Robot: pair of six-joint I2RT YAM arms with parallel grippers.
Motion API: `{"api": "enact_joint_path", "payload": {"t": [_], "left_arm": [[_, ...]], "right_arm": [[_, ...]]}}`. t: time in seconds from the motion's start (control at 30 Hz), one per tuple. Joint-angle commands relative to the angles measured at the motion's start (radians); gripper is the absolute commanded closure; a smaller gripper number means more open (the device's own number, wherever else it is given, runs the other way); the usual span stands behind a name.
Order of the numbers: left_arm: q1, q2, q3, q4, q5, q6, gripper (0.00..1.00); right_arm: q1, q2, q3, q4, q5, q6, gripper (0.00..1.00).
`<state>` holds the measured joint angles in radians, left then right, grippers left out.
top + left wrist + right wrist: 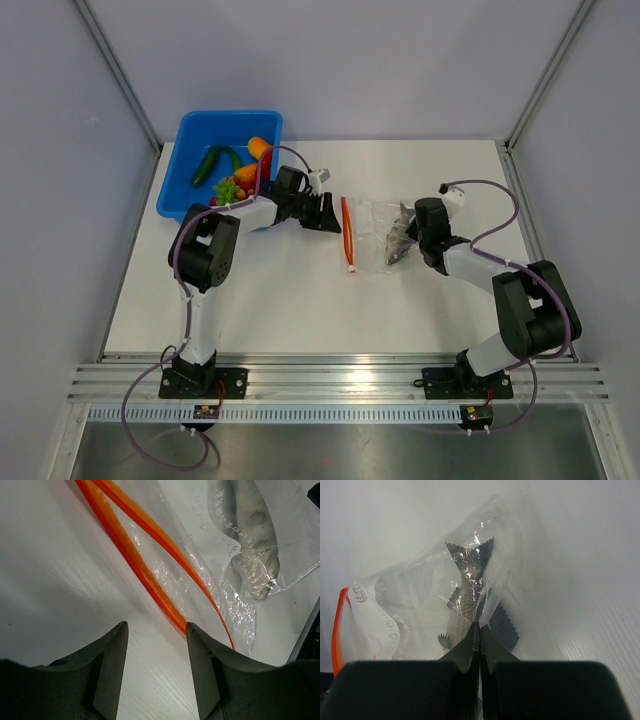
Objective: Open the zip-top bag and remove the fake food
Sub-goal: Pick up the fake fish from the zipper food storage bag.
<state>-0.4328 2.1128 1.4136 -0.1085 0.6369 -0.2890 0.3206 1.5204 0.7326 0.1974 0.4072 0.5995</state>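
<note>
**Bag mouth parted, one piece left inside**

Status: the zip-top bag (375, 225) lies flat near the middle of the table (300, 300), with its orange zip strip (129, 552) on the side facing the left edge. In the left wrist view the two tracks of the strip run apart from each other, so I judge the seal undone along most of its visible length. They rejoin only at the end away from the left end effector.

Contents: a grey fish (247, 515) is the only piece I can make out inside the bag, at the end away from the zip. The rest of the fake food is in the blue tub (200, 135) at the far left corner: green cucumber (215, 160), green grapes (228, 187), yellow-orange pepper (246, 175), an orange piece (258, 146), and some red bits. Judgement: opening is done and emptying is not done. The fish is left to come out.

End effectors: the left end effector (156, 626) sits low at the zip end with its jaws half apart. Bare table shows between them, one fingertip is right at the strip's parted end, and nothing is held. The right end effector (479, 627) is closed flat, pinching the bag's clear plastic at the bottom end, next to the fish.

Obstacles: nothing lies between bag and tub. The limp film draped over the fish is the likely hindrance.
</note>
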Motion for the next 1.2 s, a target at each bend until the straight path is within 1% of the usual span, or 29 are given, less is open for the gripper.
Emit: {"api": "enact_joint_path", "payload": {"t": [0.0, 0.17, 0.23, 0.27, 0.4, 0.57, 0.7, 0.83, 1.0, 1.17], "left_arm": [[0.003, 0.018, 0.051, 0.013, 0.049, -0.029, 0.47], [0.003, 0.082, 0.100, -0.025, 0.073, -0.055, 0.48], [0.003, 0.093, 0.113, -0.023, 0.075, -0.065, 0.51], [0.003, 0.095, 0.117, -0.022, 0.081, -0.070, 0.56], [0.003, 0.101, 0.131, -0.022, 0.087, -0.081, 0.57], [0.002, 0.118, 0.137, 0.015, 0.142, -0.142, 0.57], [0.002, 0.122, 0.128, 0.050, 0.170, -0.206, 0.63], [-0.001, 0.128, 0.122, 0.067, 0.193, -0.237, 0.65], [-0.001, 0.154, 0.124, 0.098, 0.231, -0.274, 0.65], [-0.001, 0.159, 0.110, 0.102, 0.239, -0.280, 0.59]], "right_arm": [[0.017, -0.029, 0.025, 0.013, 0.054, 0.005, 1.00], [0.023, -0.022, 0.036, 0.004, 0.064, 0.005, 1.00], [0.024, -0.023, 0.034, 0.004, 0.068, 0.005, 1.00], [0.026, -0.025, 0.033, 0.005, 0.071, 0.005, 1.00], [0.035, -0.026, 0.030, 0.002, 0.078, 0.008, 1.00], [0.078, -0.037, 0.024, 0.007, 0.103, 0.014, 1.00], [0.126, -0.042, 0.024, 0.008, 0.151, 0.036, 1.00], [0.153, -0.039, 0.028, 0.011, 0.182, 0.049, 1.00], [0.193, -0.025, 0.050, 0.016, 0.220, 0.046, 1.00], [0.232, -0.025, 0.047, 0.036, 0.242, 0.049, 1.00]]}}
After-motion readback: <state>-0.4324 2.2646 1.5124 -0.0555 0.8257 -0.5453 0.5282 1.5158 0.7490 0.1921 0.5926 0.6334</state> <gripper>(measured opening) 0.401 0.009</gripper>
